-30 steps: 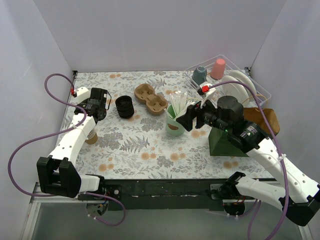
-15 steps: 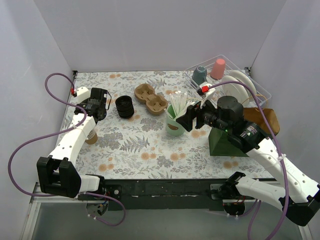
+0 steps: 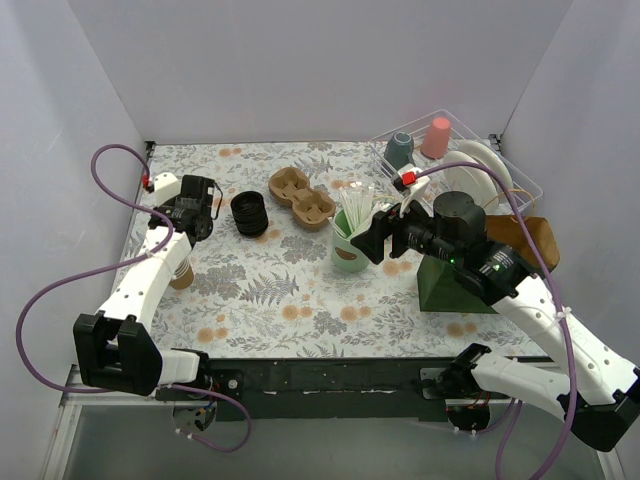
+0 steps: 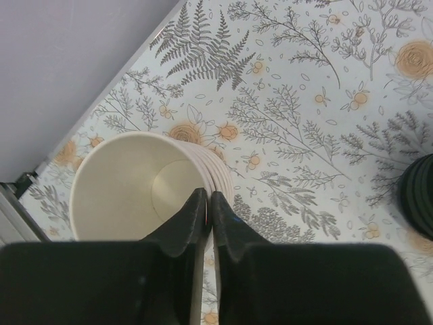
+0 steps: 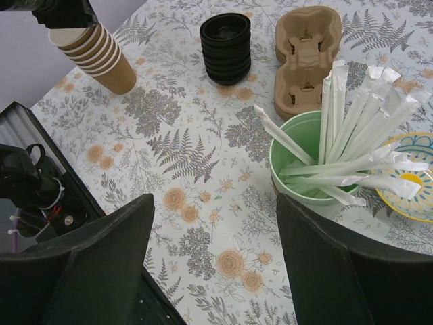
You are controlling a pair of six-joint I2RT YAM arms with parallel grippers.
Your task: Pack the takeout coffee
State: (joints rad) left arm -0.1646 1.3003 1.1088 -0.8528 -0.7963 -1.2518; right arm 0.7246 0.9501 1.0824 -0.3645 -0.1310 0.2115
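Observation:
The takeout coffee is out of view. A leaning stack of lidless brown paper cups (image 3: 182,272) stands at the left. My left gripper (image 3: 185,232) hangs over it. In the left wrist view its fingers (image 4: 196,217) pinch the rim of the top cup (image 4: 128,183), one inside and one outside. The right wrist view shows the same stack (image 5: 101,57) at top left. A ribbed stack of black lids (image 3: 249,214) and a brown pulp carrier (image 3: 301,197) lie behind it. My right gripper (image 3: 375,235) hovers open over the cloth (image 5: 213,203), holding nothing.
A green cup of wrapped straws (image 3: 350,250) stands just left of the right gripper. A white wire dish rack at the back right holds a teal mug (image 3: 400,150), a pink cup (image 3: 436,137) and white plates. A dark green box (image 3: 450,285) sits under the right arm.
The left jaws have drawn closer together on the top cup's rim. Neither arm has visibly moved.

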